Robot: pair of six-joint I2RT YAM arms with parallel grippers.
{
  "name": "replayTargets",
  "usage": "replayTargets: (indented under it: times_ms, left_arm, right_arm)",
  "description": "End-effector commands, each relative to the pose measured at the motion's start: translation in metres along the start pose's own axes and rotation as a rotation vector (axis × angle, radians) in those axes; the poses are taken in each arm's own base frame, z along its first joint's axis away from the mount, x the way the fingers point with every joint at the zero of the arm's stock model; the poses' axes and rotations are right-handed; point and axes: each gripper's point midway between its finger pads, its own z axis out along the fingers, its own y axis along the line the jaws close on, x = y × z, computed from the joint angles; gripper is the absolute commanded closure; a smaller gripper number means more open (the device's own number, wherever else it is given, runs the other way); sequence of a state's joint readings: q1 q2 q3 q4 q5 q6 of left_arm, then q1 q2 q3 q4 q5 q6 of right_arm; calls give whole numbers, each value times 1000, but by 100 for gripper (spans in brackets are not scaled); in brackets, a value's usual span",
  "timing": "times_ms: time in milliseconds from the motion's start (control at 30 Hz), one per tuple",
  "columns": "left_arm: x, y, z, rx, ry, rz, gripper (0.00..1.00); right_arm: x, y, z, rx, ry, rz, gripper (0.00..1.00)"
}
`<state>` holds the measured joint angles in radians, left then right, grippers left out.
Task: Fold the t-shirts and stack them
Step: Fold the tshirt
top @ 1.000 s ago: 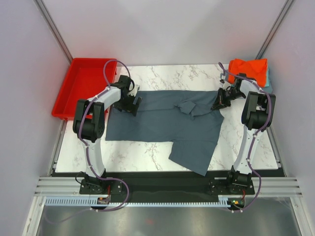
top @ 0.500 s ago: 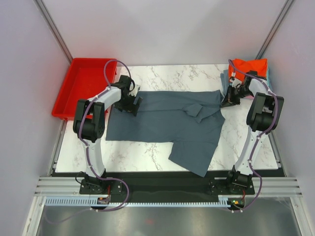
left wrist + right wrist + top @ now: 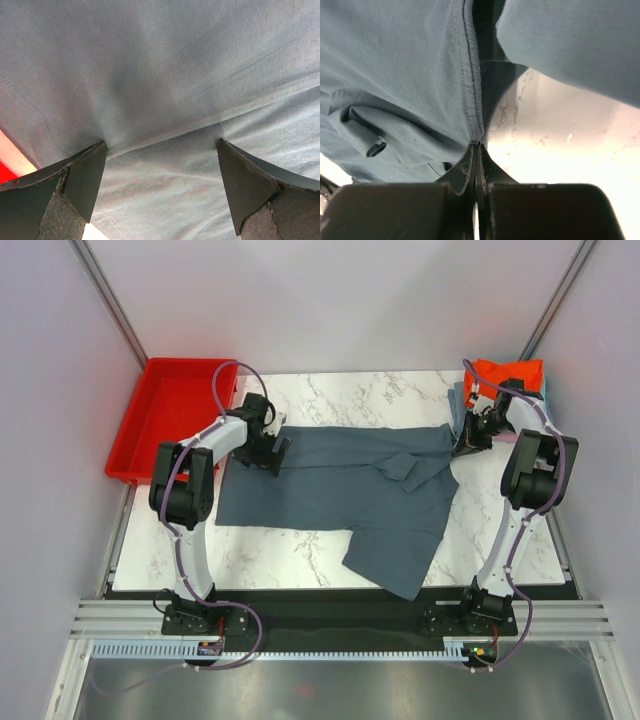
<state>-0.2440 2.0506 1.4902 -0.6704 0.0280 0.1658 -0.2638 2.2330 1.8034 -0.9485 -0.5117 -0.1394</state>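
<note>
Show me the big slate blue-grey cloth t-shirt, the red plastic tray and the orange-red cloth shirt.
Slate blue-grey cloth t-shirt [image 3: 310, 485]: top external view, flat middle of its body.
Red plastic tray [image 3: 165, 415]: top external view, bare floor.
Orange-red cloth shirt [image 3: 525, 375]: top external view, its upper surface.

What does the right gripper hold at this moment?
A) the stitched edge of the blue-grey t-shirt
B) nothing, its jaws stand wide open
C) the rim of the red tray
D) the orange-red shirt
A: in the right wrist view the right gripper is closed, and its fingertips pinch the stitched edge of the blue-grey t-shirt just above the marble table top.
</note>
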Motion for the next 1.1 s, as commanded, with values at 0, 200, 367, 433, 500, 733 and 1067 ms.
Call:
replayTargets:
  times_ms: [0, 200, 367, 433, 500, 733, 1067]
  left_arm:
    - [-5, 0, 1, 3, -10, 17, 1]
    - [-8, -1, -4, 7, -25, 14, 1]
    - [-12, -3, -6, 19, -38, 7, 1]
    - [-13, -4, -6, 26, -42, 3, 1]
    - [-13, -5, -5, 32, -39, 0, 1]
    - [-12, -8, -6, 45, -37, -8, 1]
    - [-6, -3, -12, 14, -39, 6, 1]
  right_arm:
    - [-25, -9, -28, 88, -93, -58, 98]
    - [-24, -2, -54, 138, -129, -87, 62]
    - [15, 64, -89, -23, -128, -155, 58]
    - [41, 89, -81, -151, -61, -72, 58]
    - [57, 100, -71, -230, -23, -12, 58]
    - [91, 84, -21, -208, 117, -6, 60]
    - [81, 91, 10, -197, 157, -55, 61]
